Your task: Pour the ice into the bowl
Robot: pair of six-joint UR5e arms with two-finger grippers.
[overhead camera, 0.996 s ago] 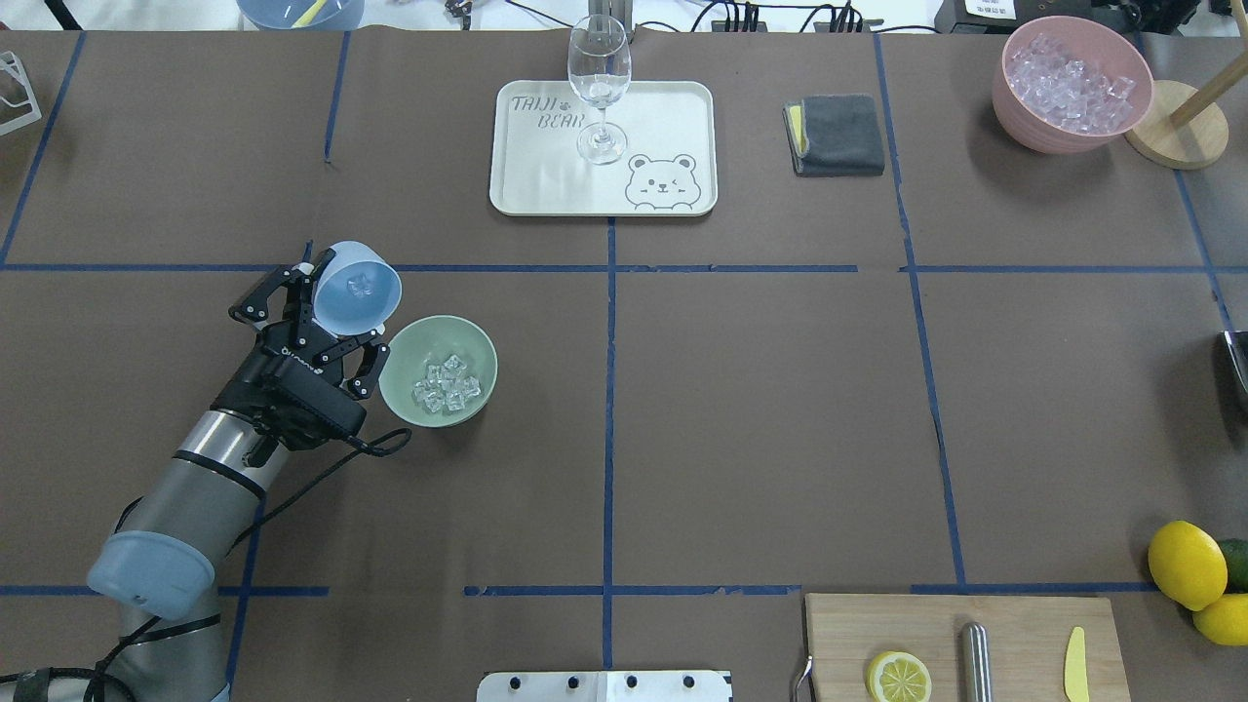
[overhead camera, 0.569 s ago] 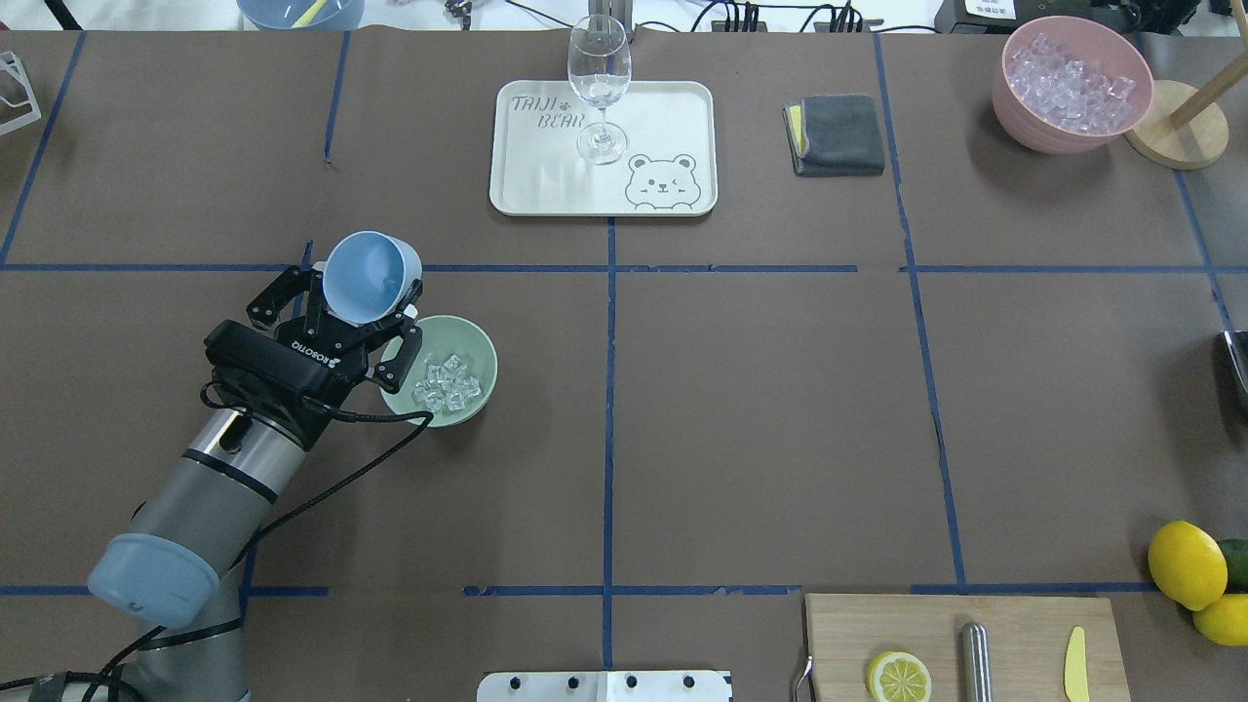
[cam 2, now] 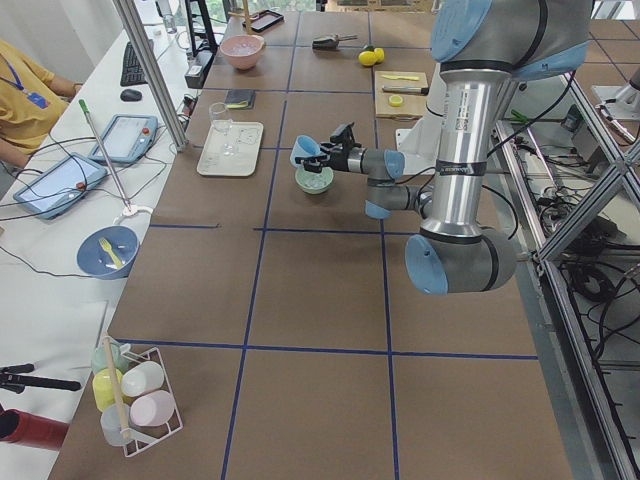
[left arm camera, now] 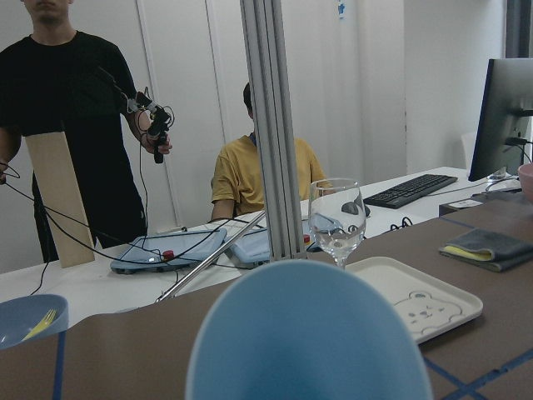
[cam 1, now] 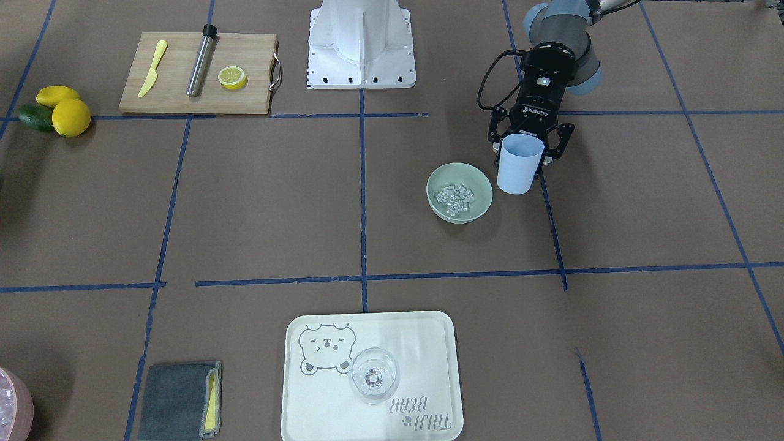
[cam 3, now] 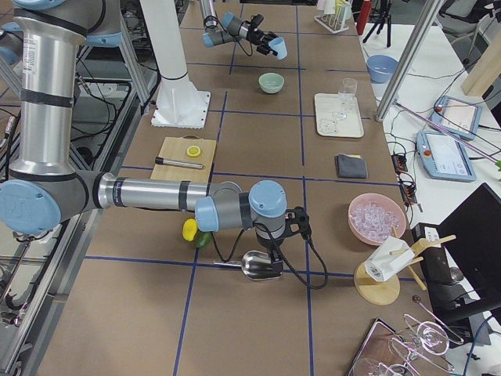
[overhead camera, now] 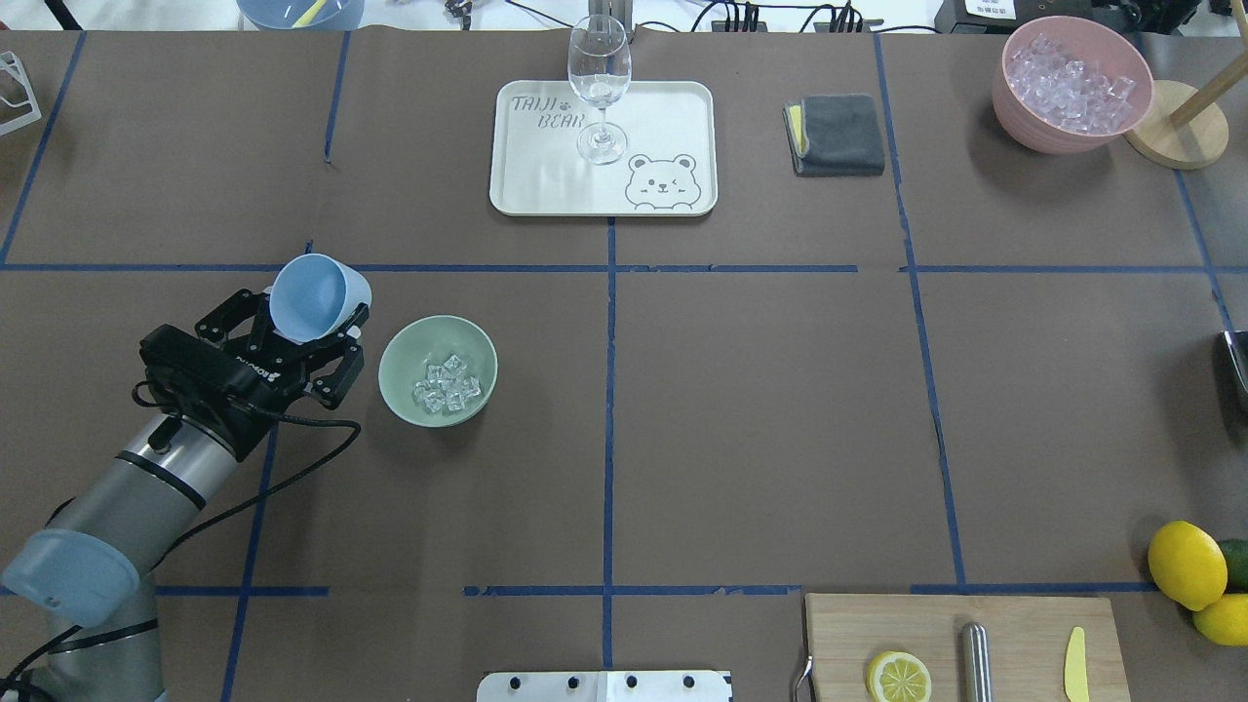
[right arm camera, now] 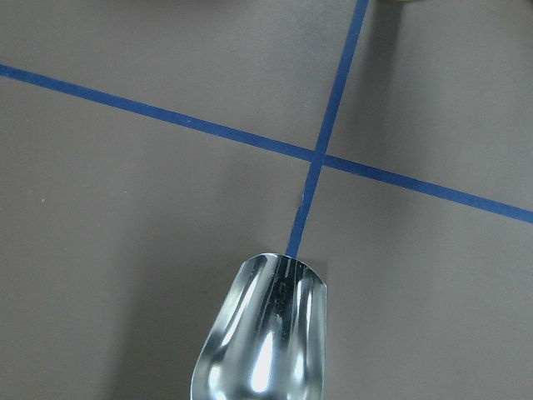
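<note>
The pale sage-green bowl [overhead camera: 438,370] stands on the brown table, left of centre, with several clear ice cubes [overhead camera: 447,382] in it. It also shows in the front view [cam 1: 459,191] with the ice [cam 1: 455,197]. My left gripper [overhead camera: 312,314] is shut on a light blue cup [overhead camera: 317,297]. It holds the cup nearly upright just left of the bowl, apart from it; the cup [cam 1: 519,163] looks empty. My right gripper is seen only in the right side view, at a metal scoop [cam 3: 258,265]; it is open.
A wine glass [overhead camera: 599,88] stands on a white tray [overhead camera: 673,117] at the back. A grey cloth [overhead camera: 837,135] and a pink bowl of ice [overhead camera: 1071,83] are at the back right. A cutting board [overhead camera: 1024,624] and lemons [overhead camera: 1187,564] are at the front right.
The cup was tipped over the bowl with one cube in it. It has turned back toward upright and moved left, away from the bowl, with the left arm.
</note>
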